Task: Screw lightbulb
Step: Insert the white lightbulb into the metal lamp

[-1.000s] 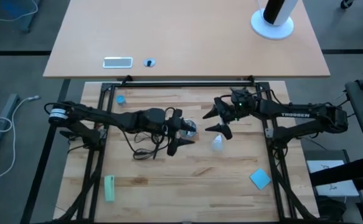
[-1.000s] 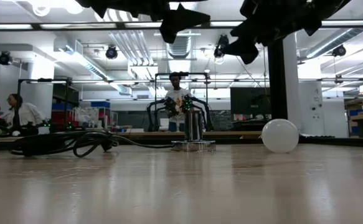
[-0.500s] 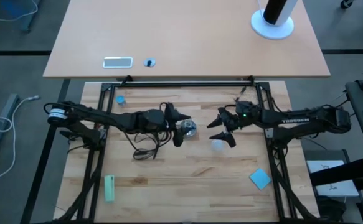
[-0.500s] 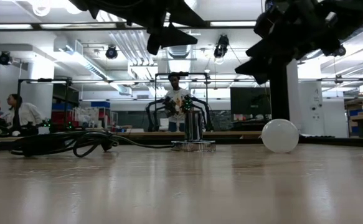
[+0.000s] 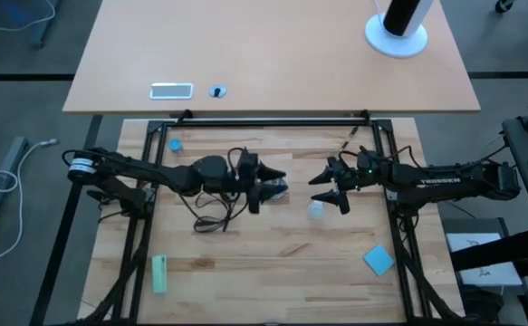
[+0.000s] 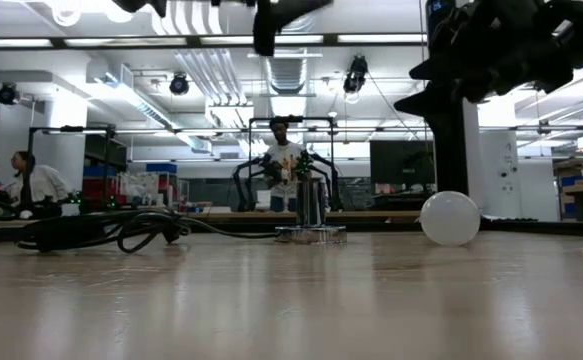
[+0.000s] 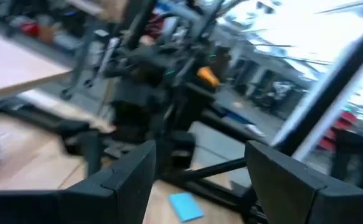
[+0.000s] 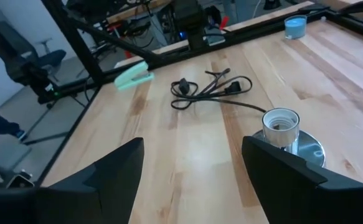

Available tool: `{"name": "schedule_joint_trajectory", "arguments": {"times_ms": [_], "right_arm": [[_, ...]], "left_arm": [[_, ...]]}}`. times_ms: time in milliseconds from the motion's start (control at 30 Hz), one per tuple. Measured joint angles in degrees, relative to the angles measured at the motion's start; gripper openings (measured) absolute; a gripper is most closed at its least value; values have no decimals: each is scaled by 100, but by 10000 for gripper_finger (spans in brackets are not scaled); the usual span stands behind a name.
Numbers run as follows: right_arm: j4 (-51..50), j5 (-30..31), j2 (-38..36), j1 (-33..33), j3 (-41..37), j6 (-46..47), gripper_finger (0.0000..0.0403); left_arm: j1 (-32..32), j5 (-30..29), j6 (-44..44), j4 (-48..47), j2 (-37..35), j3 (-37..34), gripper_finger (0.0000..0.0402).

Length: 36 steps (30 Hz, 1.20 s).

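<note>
The lightbulb, a whitish globe, lies on the wooden table right of centre; the low view shows its round head resting on the wood. The silver socket stands upright on its shiny plate, its black cord trailing toward the left. My left gripper hovers open, pointing level, high above the socket. My right gripper is open in the air just beyond the bulb, above it and facing the socket. Nothing lies between either pair of fingers.
A green clip lies near the front left, a blue square at the front right, a blue cap at the far left. Coiled cord lies under the left arm. People are in the room beyond.
My right gripper has drawn back toward the table's right edge and sunk lower, rolling a little. My left gripper has rolled about its own line and risen above the socket. Bulb and socket have stayed put.
</note>
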Motion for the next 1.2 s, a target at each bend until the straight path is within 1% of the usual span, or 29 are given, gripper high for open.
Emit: {"name": "schedule_joint_trajectory", "arguments": {"times_ms": [167,300,400,433,467,500,567,600,633,700,800,867,933,1000,1067,1133,1200], "right_arm": [[4,32,13,22,44,24,270],[-6,126,37,24,42,46,272],[-2,138,37,26,42,25,269],[-2,138,37,26,42,23,267],[-3,137,37,26,39,22,266],[-9,138,37,26,37,22,264],[-44,138,35,26,37,20,262],[-93,138,33,28,37,17,261],[-150,139,31,35,37,1,261],[-307,277,29,40,37,-80,261],[-881,577,40,50,126,-337,261],[-1294,586,120,48,301,-578,259],[-1865,586,214,50,538,-735,257],[-2405,584,343,50,778,-884,256],[-2819,585,503,61,984,-1050,256],[-3122,588,672,80,1134,-1319,255],[-3186,584,817,115,1262,-1481,252]], "left_arm": [[-55,46,108,110,0,0,238],[-99,-64,53,-318,0,-1,238],[-110,-119,219,-556,-1,-4,238],[-113,-274,222,-693,-4,-4,238],[-122,-670,39,-873,-4,-4,236],[-132,-1196,-127,-1161,-6,0,232],[-198,-2072,82,-1822,-67,2,215],[-221,-2372,205,-2090,-82,3,202],[-241,-2527,240,-2364,-100,7,188],[-261,-2410,361,-2869,-126,2,154],[-346,-1755,1340,-3166,-124,-34,100],[-421,-1615,1737,-3308,-119,-94,70],[-433,-1595,2032,-3320,-127,-199,49],[-419,-1608,2339,-3254,-215,-402,39],[-409,-1637,2584,-3134,-315,-640,40],[-394,-1629,2716,-2968,-364,-901,49],[-394,-1625,2726,-2641,-369,-1167,62]]}}
